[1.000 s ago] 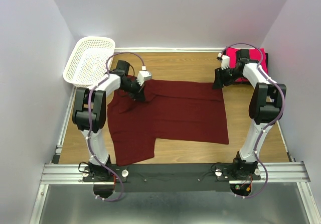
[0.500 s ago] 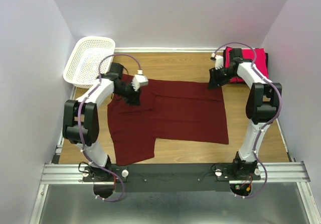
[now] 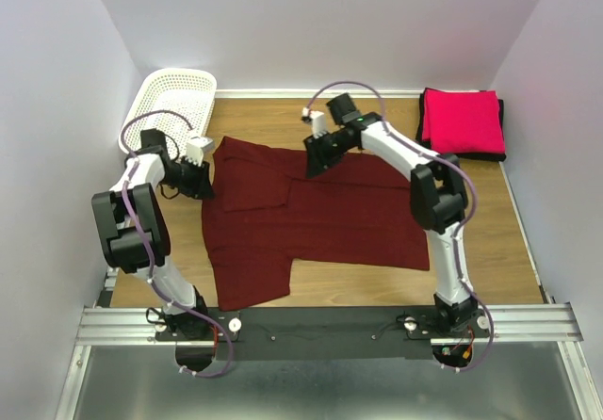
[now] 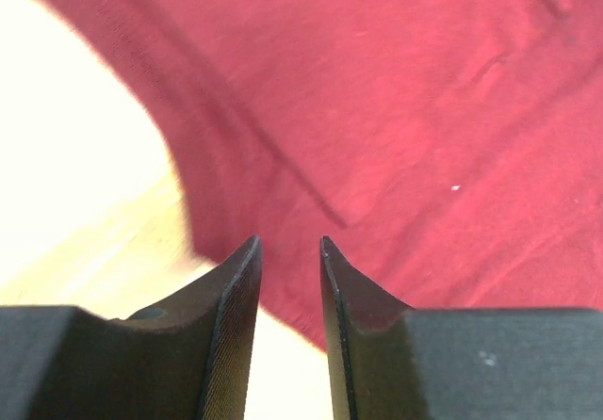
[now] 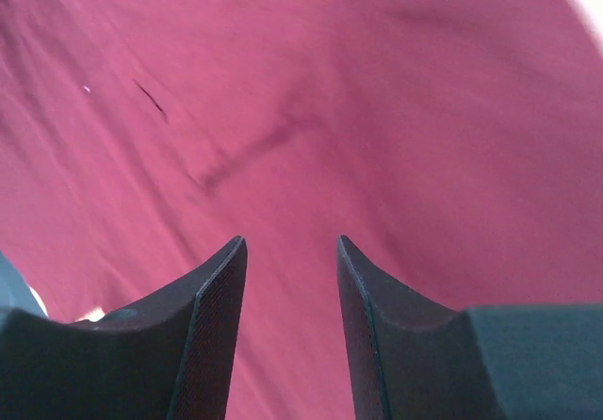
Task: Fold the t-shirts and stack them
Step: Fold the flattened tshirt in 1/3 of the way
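Pink shirt is folded and set aside; maroon shirt is left unfinished; left gripper and right gripper are parted, empty.

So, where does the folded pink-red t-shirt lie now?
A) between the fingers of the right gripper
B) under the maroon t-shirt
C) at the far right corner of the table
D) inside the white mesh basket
C: the pink-red t-shirt lies folded at the far right corner of the table, apart from the spread maroon t-shirt and the white mesh basket.
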{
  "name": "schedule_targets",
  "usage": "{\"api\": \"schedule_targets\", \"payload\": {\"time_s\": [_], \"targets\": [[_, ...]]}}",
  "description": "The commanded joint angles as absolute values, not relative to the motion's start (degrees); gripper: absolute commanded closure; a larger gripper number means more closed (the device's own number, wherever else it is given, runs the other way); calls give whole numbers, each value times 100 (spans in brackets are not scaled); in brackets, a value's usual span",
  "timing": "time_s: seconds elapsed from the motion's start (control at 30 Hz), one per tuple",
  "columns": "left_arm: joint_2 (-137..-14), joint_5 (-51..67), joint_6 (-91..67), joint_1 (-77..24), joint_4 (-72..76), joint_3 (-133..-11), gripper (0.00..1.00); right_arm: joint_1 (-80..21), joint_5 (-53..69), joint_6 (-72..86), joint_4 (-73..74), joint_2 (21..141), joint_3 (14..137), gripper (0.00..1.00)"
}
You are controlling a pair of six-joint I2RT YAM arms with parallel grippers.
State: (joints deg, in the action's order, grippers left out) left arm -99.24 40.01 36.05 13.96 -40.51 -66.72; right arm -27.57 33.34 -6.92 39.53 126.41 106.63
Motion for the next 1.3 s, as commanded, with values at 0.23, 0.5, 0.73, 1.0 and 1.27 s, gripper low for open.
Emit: {"api": "schedule_targets", "payload": {"time_s": [0.23,0.5,0.73,1.0,1.27], "targets": [[-10546,4009,2419,1346,-3332,-7944,60,-3568,3041,290,3604,13868,11663,49],[-11249,3648,1451,836,-2584,-8893,48,-3735,3261,255,3568,13931,11540,48],[-10504,3762,2363,817,-3225,-7772,71,-3753,3252,518,3577,13263,11022,45],[-9177,3367,2874,800,-3771,-5996,60,-3928,3103,922,3551,13324,10758,42],[-9500,2909,2733,668,-3814,-6021,57,-3946,2997,1020,3533,13474,10723,42]]}}
